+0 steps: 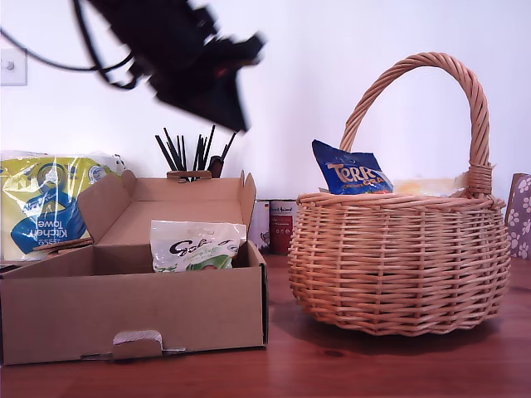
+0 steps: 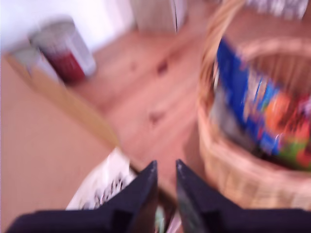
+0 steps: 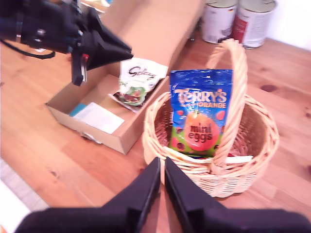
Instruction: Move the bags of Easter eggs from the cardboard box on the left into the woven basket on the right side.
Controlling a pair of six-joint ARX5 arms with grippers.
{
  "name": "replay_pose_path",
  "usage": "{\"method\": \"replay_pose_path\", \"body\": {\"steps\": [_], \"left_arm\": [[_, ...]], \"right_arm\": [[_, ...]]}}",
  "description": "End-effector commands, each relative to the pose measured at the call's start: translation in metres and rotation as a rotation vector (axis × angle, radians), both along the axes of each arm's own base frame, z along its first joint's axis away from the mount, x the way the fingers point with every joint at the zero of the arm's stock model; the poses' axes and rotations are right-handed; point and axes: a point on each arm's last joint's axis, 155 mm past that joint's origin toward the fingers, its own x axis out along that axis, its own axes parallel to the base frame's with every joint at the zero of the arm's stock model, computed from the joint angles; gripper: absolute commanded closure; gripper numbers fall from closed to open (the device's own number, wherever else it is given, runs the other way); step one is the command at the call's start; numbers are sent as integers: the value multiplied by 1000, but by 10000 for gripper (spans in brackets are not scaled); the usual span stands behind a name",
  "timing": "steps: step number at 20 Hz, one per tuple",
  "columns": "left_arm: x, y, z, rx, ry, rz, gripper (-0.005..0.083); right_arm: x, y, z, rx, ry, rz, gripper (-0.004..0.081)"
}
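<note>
My first gripper is hanging above the cardboard box, blurred in both its own wrist view and the exterior view. Its fingers are standing a narrow gap apart with nothing between them. The white bag with dark script lettering is lying just below and beside those fingers, not touching them, leaning against the box wall nearest the woven basket.

My second gripper is hovering well above the worktop, near the basket's rim. Its fingers are almost closed, only a thin slit showing, and they are holding nothing. The dark blue bag with orange lettering is standing upright inside the basket, apart from these fingers, leaning beside the arched handle.

Counting the bags: one white one is sitting in the box and one blue one in the basket. Something pale yellow is peeking above the basket rim in the exterior view, but I cannot tell what it is. One flat white card is lying on the box floor. Two tins are standing behind the basket and box. One yellow and blue kitchen towel pack is sitting at the exterior view's left, and a holder of dark sticks is showing behind the box.
</note>
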Motion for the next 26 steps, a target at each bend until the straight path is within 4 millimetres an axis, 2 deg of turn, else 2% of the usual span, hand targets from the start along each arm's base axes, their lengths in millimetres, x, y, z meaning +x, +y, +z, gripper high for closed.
{"method": "replay_pose_path", "body": {"steps": [1, 5, 6, 7, 8, 9, 10, 14, 18, 23, 26], "left_arm": [[0, 13, -14, 20, 45, 0, 786], [11, 48, -33, 26, 121, 40, 777], [12, 53, -40, -14, 177, 55, 650], [12, 56, -47, -39, 224, 75, 379], [14, 62, -58, -26, 255, 95, 63], [15, 65, -68, -10, 277, 98, -14], [16, 64, -78, -8, 300, 107, 22], [16, 64, -115, -58, 443, 215, 21], [24, 58, -139, -126, 511, 288, 21], [33, 75, -158, -101, 518, 430, 21], [39, 71, -158, -130, 505, 436, 21]], "right_arm": [[-1, 4, -9, -4, 19, 19, 783], [-1, 5, -8, -2, 21, 26, 783], [-1, 5, -8, -2, 21, 26, 783], [-1, 5, -8, -2, 20, 26, 783], [-1, 6, -8, -2, 18, 27, 783], [-1, 6, -8, -5, 15, 30, 783], [-1, 6, -8, -5, 16, 30, 783], [-1, 6, -8, -5, 15, 31, 783], [-1, 6, -8, -16, 4, 41, 783], [0, 8, -8, -16, 8, 45, 783], [0, 9, -9, -17, 11, 48, 783]]}}
